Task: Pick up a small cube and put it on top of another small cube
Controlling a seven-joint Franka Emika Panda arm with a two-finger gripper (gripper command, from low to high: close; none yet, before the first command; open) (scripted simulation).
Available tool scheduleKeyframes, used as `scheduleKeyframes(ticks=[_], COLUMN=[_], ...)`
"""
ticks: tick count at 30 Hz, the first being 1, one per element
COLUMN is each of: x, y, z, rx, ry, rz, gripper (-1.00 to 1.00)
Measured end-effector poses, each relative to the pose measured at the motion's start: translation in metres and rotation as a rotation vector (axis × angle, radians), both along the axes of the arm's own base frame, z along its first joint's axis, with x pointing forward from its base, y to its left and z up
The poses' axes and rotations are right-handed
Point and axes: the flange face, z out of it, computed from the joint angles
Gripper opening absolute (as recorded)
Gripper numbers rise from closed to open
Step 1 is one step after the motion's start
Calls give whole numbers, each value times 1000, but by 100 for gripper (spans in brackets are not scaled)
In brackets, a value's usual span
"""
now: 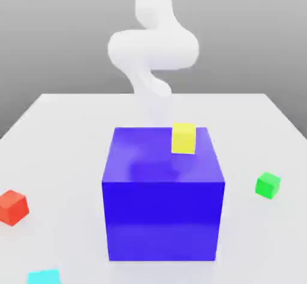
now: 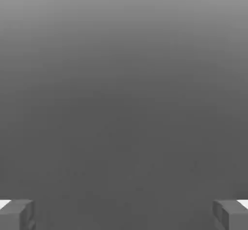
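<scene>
1. Tool (image 2: 124,214) fingertips (image 2: 17,214) sit spread wide apart in the hand view, released, with nothing between them and a plain grey backdrop beyond
2. White counter (image 1: 60,133) carries all the cubes in the exterior view
3. Robot arm (image 1: 153,46), white and blurred, rises behind the big block near the counter's far edge
4. Large blue cube (image 1: 162,217) stands mid-counter, far bigger than the rest
5. Yellow cube (image 1: 183,138), small, rests upright on the blue cube's top face, toward its far edge and the exterior view's right
6. Red cube (image 1: 13,207) lies on the counter at the exterior view's left, well apart from the blue cube
7. Green cube (image 1: 267,185) lies on the counter at the exterior view's right
8. Cyan cube (image 1: 43,277) is cut off by the exterior view's lower edge, near the red one
</scene>
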Motion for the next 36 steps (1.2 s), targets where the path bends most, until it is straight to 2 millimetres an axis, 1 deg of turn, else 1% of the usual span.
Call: scheduleKeyframes(ticks=[2,5,8,11,14,17,19,20,22,24,27,28,32,33,36], x=[22,46,59,63,57,42,25,14,-8,-27,-57,-63,-69,-70,-70], y=[-24,-64,-107,-150,-193,-232,-258,-273,-295,-307,-318,-321,-323,-323,-323], z=[-31,-79,-129,-181,-234,-287,-322,-340,-374,-408,-457,-471,-522,-534,-534], rx=[44,110,178,249,323,400,456,486,545,602,690,709,727,727,727], ry=[49,114,171,223,269,311,335,345,365,389,422,428,433,434,432], rz=[-129,-315,-501,-687,-874,-1061,-1194,-1266,-1399,-1516,-1689,-1726,-1763,-1764,-1764], gripper=[0,0,0,0,0,0,0,0,0,0,0,0,0,-100,-100])
